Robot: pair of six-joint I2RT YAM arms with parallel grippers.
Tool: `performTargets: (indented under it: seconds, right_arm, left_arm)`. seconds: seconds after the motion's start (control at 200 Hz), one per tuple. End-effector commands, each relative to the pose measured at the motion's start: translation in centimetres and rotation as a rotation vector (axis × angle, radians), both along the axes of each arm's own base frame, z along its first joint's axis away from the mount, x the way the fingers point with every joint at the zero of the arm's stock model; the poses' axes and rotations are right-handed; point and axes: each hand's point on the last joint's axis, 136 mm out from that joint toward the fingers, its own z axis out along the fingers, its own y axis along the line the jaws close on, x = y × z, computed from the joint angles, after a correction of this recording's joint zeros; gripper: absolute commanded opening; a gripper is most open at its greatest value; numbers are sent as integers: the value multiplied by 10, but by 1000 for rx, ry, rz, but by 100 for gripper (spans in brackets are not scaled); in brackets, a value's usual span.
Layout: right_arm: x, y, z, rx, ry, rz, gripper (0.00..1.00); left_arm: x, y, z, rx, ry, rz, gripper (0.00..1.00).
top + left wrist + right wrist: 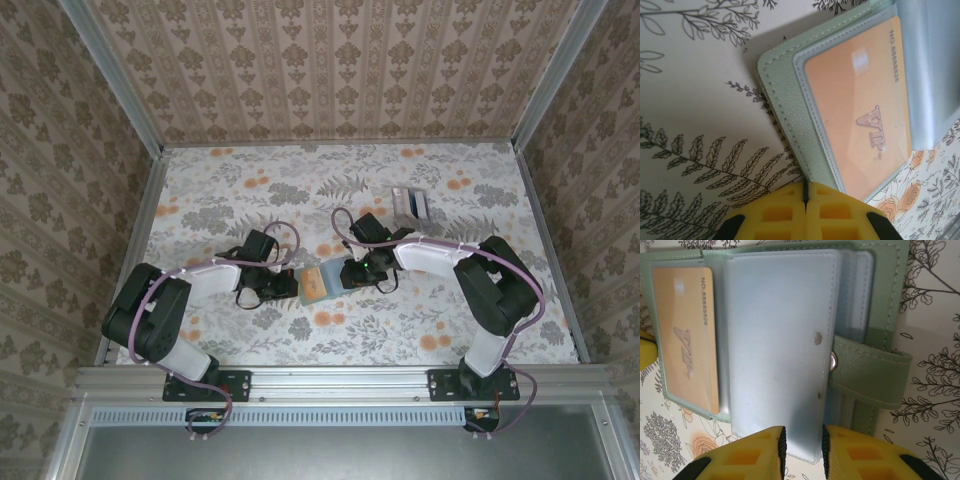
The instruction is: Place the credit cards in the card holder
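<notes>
The card holder [318, 284] lies open on the floral table, between my two grippers. Its cover [787, 100] is pale green, and an orange VIP card [860, 110] sits in a clear pocket. My left gripper [805, 184] is shut, its yellow tips right at the cover's edge; I cannot tell whether it pinches that edge. My right gripper [803, 437] is open by a narrow gap, with the lower corner of the pale blue sleeves [775, 340] between its fingers. The credit cards [411, 204] stand in a clear rack at the back right, away from both grippers.
A green strap [870, 372] with a metal snap [833, 358] crosses the holder's right side. Metal rails [140, 240] and patterned walls close in the table on three sides. Both arms reach in over the middle.
</notes>
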Motion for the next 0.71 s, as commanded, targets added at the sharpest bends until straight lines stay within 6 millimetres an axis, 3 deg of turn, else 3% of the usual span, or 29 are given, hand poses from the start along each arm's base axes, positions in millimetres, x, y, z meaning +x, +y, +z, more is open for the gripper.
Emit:
performTargets:
  seconds: [0.0, 0.47, 0.7]
  right_arm:
    - [0, 10, 5, 22, 9, 24, 29]
    - [0, 32, 9, 75, 8, 59, 32]
    - [0, 49, 21, 154, -16, 93, 34]
  left_arm:
    - [-16, 4, -13, 30, 52, -15, 0]
    - [-14, 1, -9, 18, 38, -18, 0]
    - [-9, -1, 8, -20, -18, -7, 2]
